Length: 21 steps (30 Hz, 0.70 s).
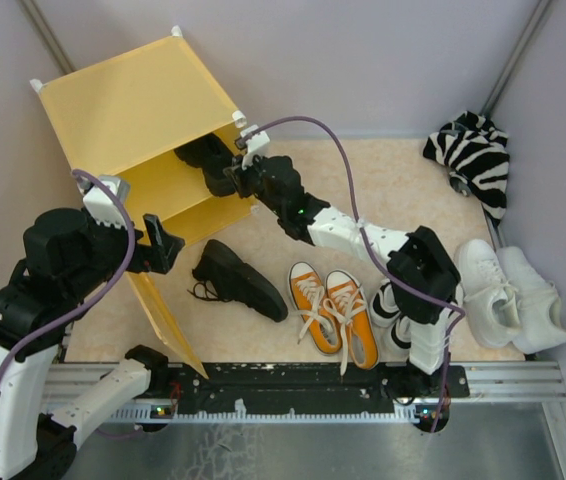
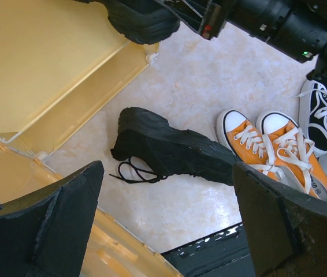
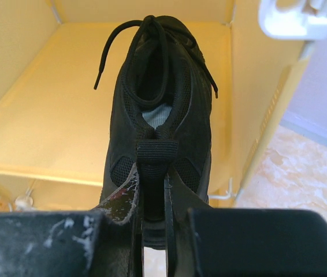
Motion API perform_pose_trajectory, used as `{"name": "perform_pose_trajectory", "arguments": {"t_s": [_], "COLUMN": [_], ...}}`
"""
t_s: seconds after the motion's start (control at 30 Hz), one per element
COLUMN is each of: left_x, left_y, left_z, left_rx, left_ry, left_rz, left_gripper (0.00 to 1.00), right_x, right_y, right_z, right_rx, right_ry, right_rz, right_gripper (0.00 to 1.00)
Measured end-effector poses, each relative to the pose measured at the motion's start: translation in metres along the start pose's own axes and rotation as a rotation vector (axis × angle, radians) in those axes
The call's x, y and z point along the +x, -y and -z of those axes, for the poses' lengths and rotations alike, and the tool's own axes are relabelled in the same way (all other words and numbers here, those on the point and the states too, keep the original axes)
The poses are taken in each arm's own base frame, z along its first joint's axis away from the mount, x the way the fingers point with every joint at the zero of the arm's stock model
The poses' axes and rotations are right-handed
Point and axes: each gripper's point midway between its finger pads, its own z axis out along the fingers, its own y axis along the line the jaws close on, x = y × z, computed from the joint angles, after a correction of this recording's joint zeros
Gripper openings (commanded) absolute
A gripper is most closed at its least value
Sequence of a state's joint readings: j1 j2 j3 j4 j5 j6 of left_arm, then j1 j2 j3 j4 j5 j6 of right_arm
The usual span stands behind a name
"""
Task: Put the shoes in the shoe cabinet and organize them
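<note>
Black shoe [image 3: 158, 133] is pinched by its heel tab in your right tool [image 3: 149, 205], long axis running straight away from the tool, toe leading into the upper compartment of the shoe cabinet [image 1: 133, 100], above its inner shelf [image 3: 54, 115].

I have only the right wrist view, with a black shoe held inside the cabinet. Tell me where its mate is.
Observer: The other black shoe lies on the floor in front of the shoe cabinet, beside the orange sneakers.
Operator: Report the left gripper.
Observer: The left gripper is open and holds nothing, near the cabinet's open door.
Operator: List what else waits.
Observer: White sneakers at the far right; black-and-white sneakers partly under the right arm.
</note>
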<state>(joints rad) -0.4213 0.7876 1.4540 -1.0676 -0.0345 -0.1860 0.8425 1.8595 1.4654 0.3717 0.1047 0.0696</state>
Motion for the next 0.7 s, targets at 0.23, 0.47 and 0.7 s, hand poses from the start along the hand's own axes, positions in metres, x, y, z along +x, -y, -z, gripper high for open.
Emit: {"name": "perform_pose_trajectory", "arguments": {"t_s": [0.23, 0.47, 0.7], "left_x": [0.0, 0.0, 0.0], "left_y": [0.0, 0.0, -0.002], "left_z": [0.005, 0.01, 0.014], "left_rx": [0.003, 0.004, -0.001], "left_ry": [0.011, 0.018, 0.029], "left_rz": [0.001, 0.001, 0.001], "left_gripper": [0.99, 0.99, 0.99], "right_x": [0.007, 0.028, 0.024], "right_y": [-0.013, -0.02, -0.014], "right_z": [-0.029, -0.057, -0.074], "right_rx": [0.028, 0.051, 0.103], "right_ry": [0.017, 0.047, 0.099], "right_rz": [-0.006, 0.0, 0.043], "right_gripper": [0.0, 0.0, 0.0]}}
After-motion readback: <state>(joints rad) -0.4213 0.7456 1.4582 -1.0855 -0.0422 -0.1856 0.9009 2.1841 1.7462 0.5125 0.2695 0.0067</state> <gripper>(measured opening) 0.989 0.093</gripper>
